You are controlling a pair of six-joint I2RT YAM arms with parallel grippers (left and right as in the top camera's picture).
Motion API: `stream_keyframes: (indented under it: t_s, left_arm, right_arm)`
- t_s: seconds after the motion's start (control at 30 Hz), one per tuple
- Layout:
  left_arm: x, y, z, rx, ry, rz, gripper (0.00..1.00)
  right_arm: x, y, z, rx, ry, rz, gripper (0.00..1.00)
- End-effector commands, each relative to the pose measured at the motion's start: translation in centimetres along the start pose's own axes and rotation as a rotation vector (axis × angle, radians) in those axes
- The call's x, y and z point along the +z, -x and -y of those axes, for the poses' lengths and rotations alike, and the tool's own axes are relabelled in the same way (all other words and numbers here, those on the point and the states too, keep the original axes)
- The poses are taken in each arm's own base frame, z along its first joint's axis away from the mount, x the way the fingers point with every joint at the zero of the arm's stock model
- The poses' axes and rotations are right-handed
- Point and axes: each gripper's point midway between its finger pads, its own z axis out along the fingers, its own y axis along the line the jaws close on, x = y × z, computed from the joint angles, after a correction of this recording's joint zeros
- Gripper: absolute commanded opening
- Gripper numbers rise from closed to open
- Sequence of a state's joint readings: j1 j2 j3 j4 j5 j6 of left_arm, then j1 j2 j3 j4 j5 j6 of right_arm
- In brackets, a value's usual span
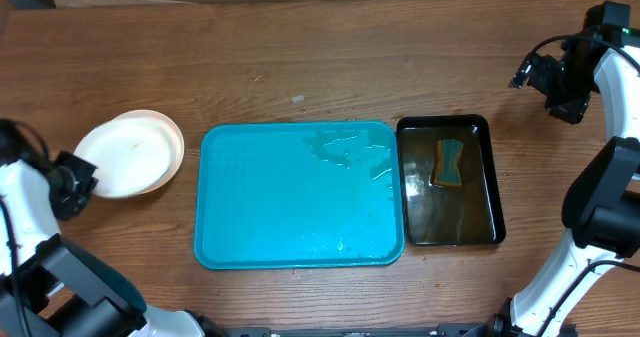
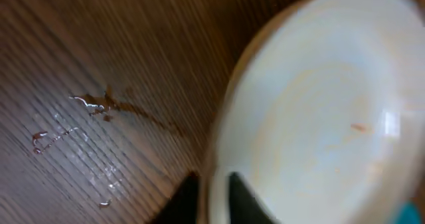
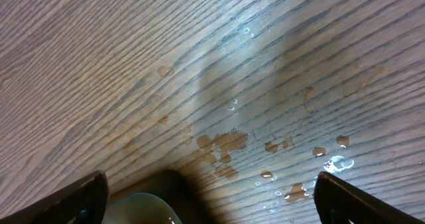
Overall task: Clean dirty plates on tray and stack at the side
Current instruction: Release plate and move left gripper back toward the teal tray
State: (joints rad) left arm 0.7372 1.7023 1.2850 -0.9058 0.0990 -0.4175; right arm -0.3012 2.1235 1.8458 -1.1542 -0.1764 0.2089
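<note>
Plates: a stack of round plastic plates (image 1: 130, 152), white on top with a pale yellowish rim showing beneath, sits on the wooden bench (image 1: 300, 67) just left of the tray. How many are in it cannot be read from above.
Tray: the large turquoise-blue rectangular plastic tray (image 1: 260, 207) lies mid-bench with no plate on it. A film of water (image 1: 350, 152) covers its right part.
Left gripper: the left gripper (image 1: 82, 177) is at the stack's left edge. In the wrist view its dark fingers (image 2: 249, 201) stand either side of the top plate's rim, but the blur hides whether they pinch it or are clear of it.
Right gripper: the right gripper (image 3: 211, 181) hangs over the far right of the bench, spread wide and holding nothing, above scattered droplets (image 3: 229, 143).
Washing kit: a narrow glossy black tray (image 1: 487, 177) lies just right of the turquoise one. In it, a yellow-and-teal sponge (image 1: 449, 163) rests in shallow water.
Done: the plates look cleared off the tray and stacked at the side, so the task seems close to its end.
Left: a small orange-red mark (image 2: 358, 127) shows on the top plate, so its cleaning may be incomplete, and the left arm has yet to withdraw.
</note>
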Motion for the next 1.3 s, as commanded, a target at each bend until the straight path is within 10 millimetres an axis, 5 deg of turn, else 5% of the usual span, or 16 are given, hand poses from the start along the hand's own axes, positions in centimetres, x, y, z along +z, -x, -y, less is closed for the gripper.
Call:
stream_keyframes:
  t_s: [0.0, 0.03, 0.2, 0.37, 0.43, 0.57, 0.6, 0.73, 1.0, 1.2, 1.27]
  left_arm:
    - [-0.1, -0.5, 1.3, -0.017, -0.099, -0.031, 0.64]
    - [-0.2, -0.9, 2.3, 0.008, -0.152, -0.053, 0.75]
    - [-1.4, -4.0, 8.4, 0.233, -0.415, -0.136, 0.9]
    - [-1.2, -7.2, 12.5, 0.429, -0.431, -0.146, 1.0]
    - [-0.8, -7.9, 13.4, 0.488, -0.387, -0.121, 0.9]
    - [0.3, -7.1, 12.9, 0.48, -0.191, -0.019, 0.45]
    - [0.3, -6.9, 12.7, 0.464, -0.163, -0.002, 0.44]
    - [0.1, -6.6, 13.5, 0.448, -0.211, 0.001, 0.71]
    - [-0.3, -7.5, 15.1, 0.473, -0.299, -0.025, 0.8]
    - [-0.8, -11.9, 18.8, 0.63, -0.368, -0.06, 0.83]
    - [-1.0, -13.3, 20.7, 0.713, -0.386, -0.025, 0.96]
  right_arm:
    - [-1.7, 0.6, -0.5, -0.005, 0.016, 0.043, 1.0]
    - [-1.7, 0.6, -0.5, -0.005, 0.016, 0.043, 1.0]
    - [-1.7, 0.6, -0.5, -0.006, 0.016, 0.043, 1.0]
    - [-1.7, 0.6, -0.5, -0.006, 0.016, 0.043, 1.0]
    - [-1.7, 0.6, -0.5, -0.006, 0.016, 0.043, 1.0]
    - [-1.7, 0.6, -0.5, -0.005, 0.016, 0.043, 1.0]
    - [-1.7, 0.6, -0.5, -0.005, 0.016, 0.043, 1.0]
    - [-1.7, 0.6, -0.5, -0.006, 0.016, 0.043, 1.0]
    - [-1.7, 0.6, -0.5, -0.006, 0.016, 0.043, 1.0]
    - [-1.7, 0.6, -0.5, -0.006, 0.016, 0.043, 1.0]
    - [-1.7, 0.6, -0.5, -0.006, 0.016, 0.043, 1.0]
